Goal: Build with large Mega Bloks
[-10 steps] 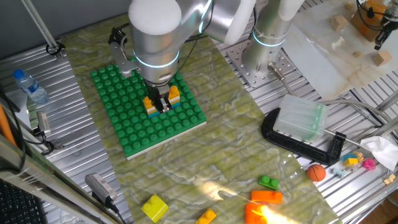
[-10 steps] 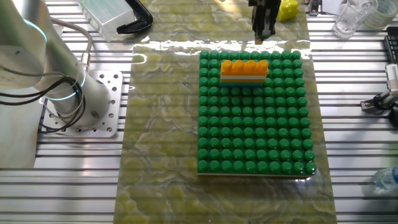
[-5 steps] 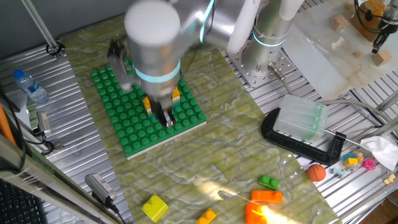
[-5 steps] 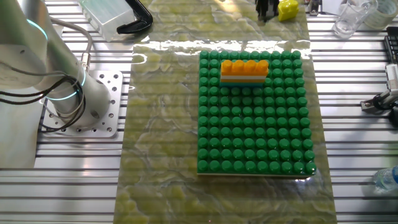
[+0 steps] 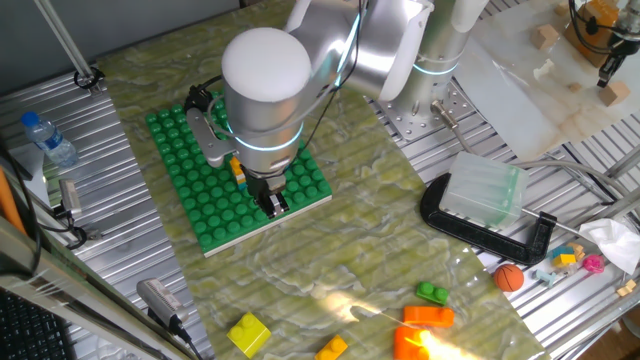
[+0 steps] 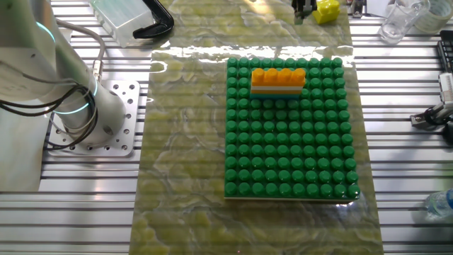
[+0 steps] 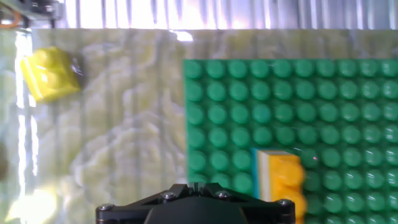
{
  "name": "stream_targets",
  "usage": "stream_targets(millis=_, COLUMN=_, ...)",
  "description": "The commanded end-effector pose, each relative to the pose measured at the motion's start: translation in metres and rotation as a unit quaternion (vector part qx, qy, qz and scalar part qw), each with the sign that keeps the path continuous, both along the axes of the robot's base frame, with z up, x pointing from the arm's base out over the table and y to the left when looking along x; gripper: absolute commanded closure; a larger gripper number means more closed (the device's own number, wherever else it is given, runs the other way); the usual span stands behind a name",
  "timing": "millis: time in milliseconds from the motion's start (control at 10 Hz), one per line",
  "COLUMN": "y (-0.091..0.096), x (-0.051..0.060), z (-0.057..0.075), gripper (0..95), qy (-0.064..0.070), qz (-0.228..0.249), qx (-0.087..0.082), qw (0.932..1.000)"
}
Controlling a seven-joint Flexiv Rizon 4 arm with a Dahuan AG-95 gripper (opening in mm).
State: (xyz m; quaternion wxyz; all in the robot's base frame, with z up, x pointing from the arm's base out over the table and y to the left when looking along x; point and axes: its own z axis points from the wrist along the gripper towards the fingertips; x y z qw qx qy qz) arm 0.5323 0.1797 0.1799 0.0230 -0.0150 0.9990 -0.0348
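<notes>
A short stack of Mega Bloks, orange on top of white and cyan layers, stands on the green studded baseplate. In the hand view the stack lies right of the fingers. In one fixed view the arm covers most of it. My gripper hangs over the baseplate's edge, fingers together, holding nothing. It shows at the top edge of the other fixed view. A loose yellow brick lies on the mat beyond the plate. Orange bricks and a green one lie apart.
A black clamp holds a clear plastic box at the mat's side. A water bottle lies on the slatted table. An orange ball and small toys sit by the corner. The robot base stands beside the mat.
My gripper has left the brick stack and moved a short way toward the yellow brick. The stack stays in place on the plate.
</notes>
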Motion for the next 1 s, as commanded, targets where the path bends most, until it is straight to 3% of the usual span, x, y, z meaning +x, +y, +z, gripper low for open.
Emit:
stream_targets(millis=100, y=0.0004, x=0.0000, z=0.0002, gripper=95.0, qy=0.000, qz=-0.022, qx=0.000, qw=0.9998)
stream_targets(millis=400, y=-0.0001, x=-0.0003, z=0.0001, gripper=95.0, qy=0.009, qz=-0.022, qx=-0.002, qw=0.9997)
stream_targets(millis=1000, y=-0.0007, x=-0.0007, z=-0.0001, gripper=95.0, qy=0.015, qz=-0.030, qx=0.000, qw=0.9994)
